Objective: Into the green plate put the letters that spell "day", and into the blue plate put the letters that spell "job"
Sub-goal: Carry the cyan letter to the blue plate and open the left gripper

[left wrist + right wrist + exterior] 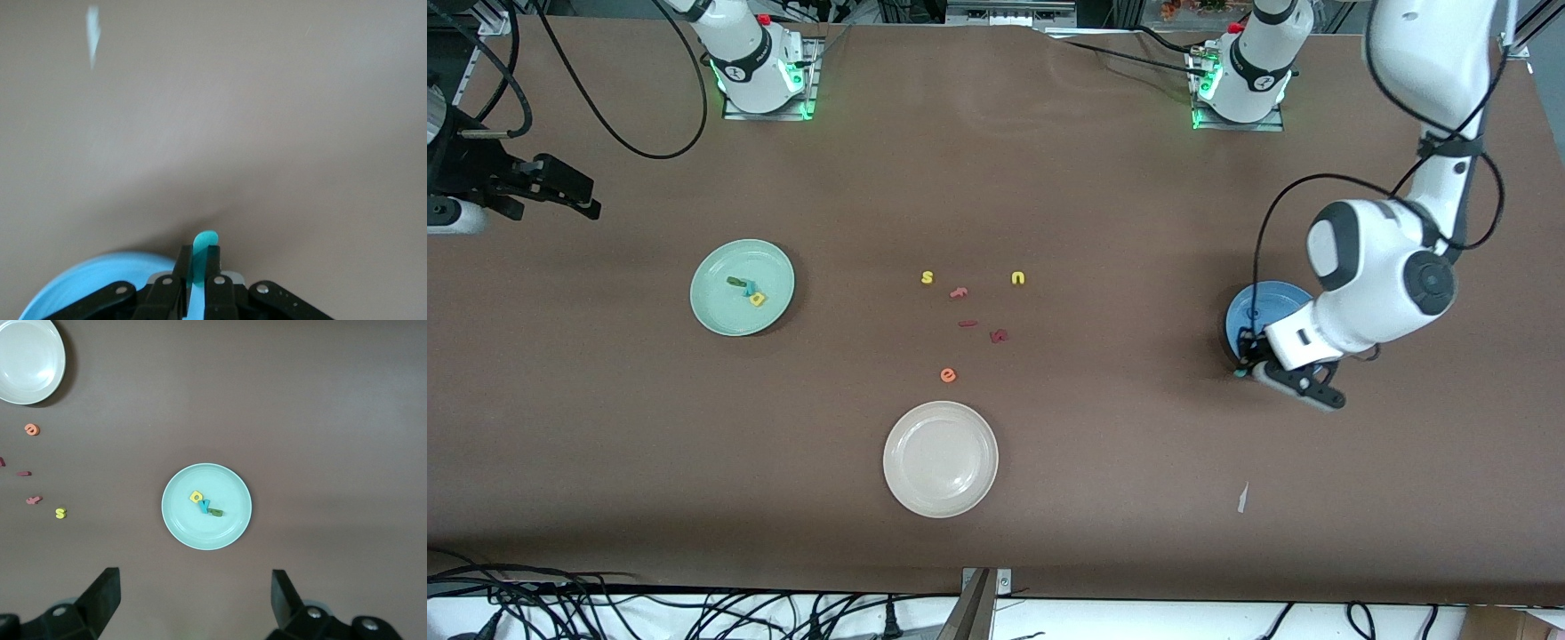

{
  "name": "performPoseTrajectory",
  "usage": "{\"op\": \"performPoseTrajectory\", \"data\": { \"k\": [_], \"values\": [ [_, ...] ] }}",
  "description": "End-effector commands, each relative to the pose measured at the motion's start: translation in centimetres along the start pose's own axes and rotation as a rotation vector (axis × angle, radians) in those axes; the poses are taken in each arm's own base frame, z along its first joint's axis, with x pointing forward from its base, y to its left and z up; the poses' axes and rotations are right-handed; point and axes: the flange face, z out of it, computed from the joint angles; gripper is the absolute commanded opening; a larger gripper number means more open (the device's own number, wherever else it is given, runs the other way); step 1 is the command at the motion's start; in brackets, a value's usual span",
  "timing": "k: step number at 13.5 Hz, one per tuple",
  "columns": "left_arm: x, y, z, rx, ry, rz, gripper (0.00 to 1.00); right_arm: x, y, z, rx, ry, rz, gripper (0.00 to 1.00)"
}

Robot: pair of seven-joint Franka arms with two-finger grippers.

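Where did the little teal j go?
The teal j is pinched in the left gripper, which hangs over the rim of the blue plate at the left arm's end of the table.

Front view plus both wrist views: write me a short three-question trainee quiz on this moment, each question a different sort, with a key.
1. True or false: the green plate already holds three letters.
2. Multiple choice: what is the left gripper shut on? A) the yellow "s" B) a teal letter C) nothing
3. Short answer: which plate lies nearest the front camera, and does it hold anything?

Key
1. True: a yellow, a light-blue and a dark green letter lie in it.
2. B; the gripper is at the blue plate's edge.
3. The cream-white plate; nothing shows in it. The right gripper waits open above the green plate.
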Motion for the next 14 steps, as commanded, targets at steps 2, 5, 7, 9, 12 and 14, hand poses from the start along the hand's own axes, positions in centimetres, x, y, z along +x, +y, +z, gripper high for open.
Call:
{"op": "performPoseTrajectory", "data": {
  "k": [2, 5, 7, 9, 12, 14],
  "values": [
    [-6.1, -2.1, 0.0, 0.024, -0.066, 0.044, 0.09, -0.4, 0.1, 0.0, -0.010, 0.001, 0.016, 1.00],
    [-6.6, -3.1, 0.0, 0.024, -0.065, 0.030, 0.99, -0.4, 0.1, 0.0, -0.009, 0.001, 0.016, 1.00],
    [-6.6, -3.0, -0.1, 0.025, -0.064, 0.021, 1.00, -0.4, 0.1, 0.0, -0.009, 0.001, 0.017, 1.00],
    [-7.0, -3.3, -0.1, 0.024, -0.065, 0.008, 1.00, -0.4, 0.1, 0.0, -0.009, 0.001, 0.016, 1.00],
    [-10.1, -2.6, -4.1, 0.023, -0.021, -0.011, 1.00, -0.4, 0.1, 0.0, -0.009, 0.001, 0.018, 1.00],
    [-10.3, -1.9, -7.8, 0.042, 0.043, 0.000, 1.00, -0.4, 0.1, 0.0, -0.009, 0.001, 0.016, 1.00]
  ]
}}
